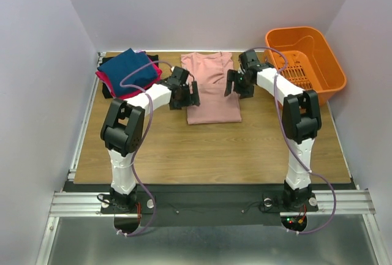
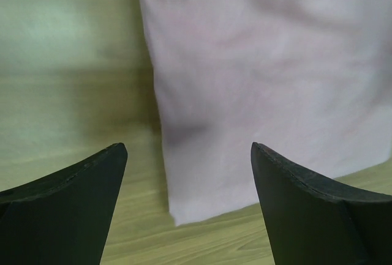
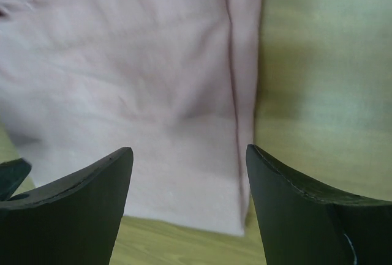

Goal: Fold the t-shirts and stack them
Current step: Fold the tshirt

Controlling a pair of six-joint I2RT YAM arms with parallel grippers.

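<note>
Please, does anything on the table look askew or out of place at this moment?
Only at the far left: the navy shirt lies turned at an angle, and the magenta shirt sticks out beneath it. The pink shirt lies flat.

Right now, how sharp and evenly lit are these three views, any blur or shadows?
Top external: sharp and evenly lit, the pink t-shirt and orange basket crisp, only faint shadows. Left wrist: soft focus, the left tool nearly black and blurred, a dark shadow patch on the shirt. Right wrist: equally soft, the right tool underexposed, though the shirt's seam is readable.
</note>
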